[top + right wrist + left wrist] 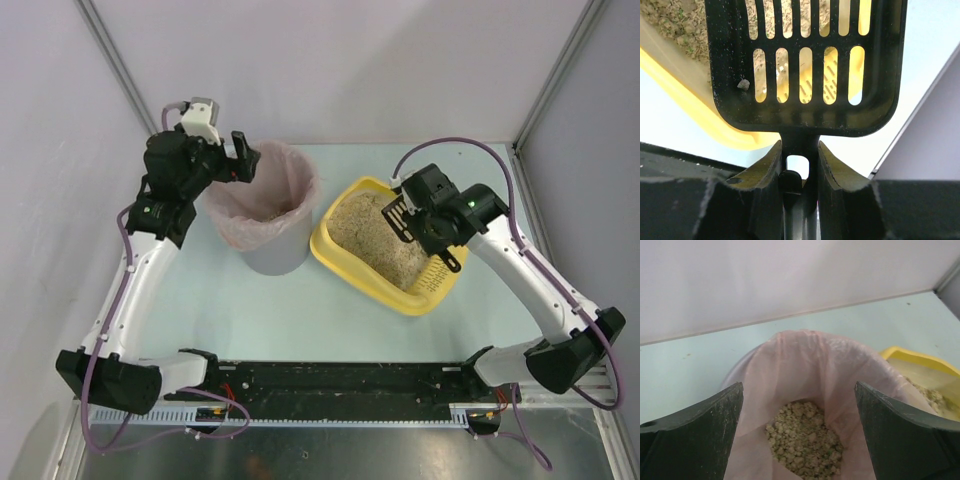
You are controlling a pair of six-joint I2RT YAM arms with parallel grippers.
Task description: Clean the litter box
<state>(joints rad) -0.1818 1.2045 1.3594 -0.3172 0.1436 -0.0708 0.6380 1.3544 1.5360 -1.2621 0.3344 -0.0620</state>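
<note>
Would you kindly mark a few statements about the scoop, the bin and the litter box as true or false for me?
1. The right fingers are shut on the handle of the black scoop. True.
2. The left fingers pinch the pink liner. False: they stand wide open at the bin, gripping nothing.
3. The bin is empty. False: litter clumps lie inside its liner.
4. The scoop is held over the litter box. True.
5. The scoop is heaped with litter. False: it is nearly bare, with one small clump on it.
</note>
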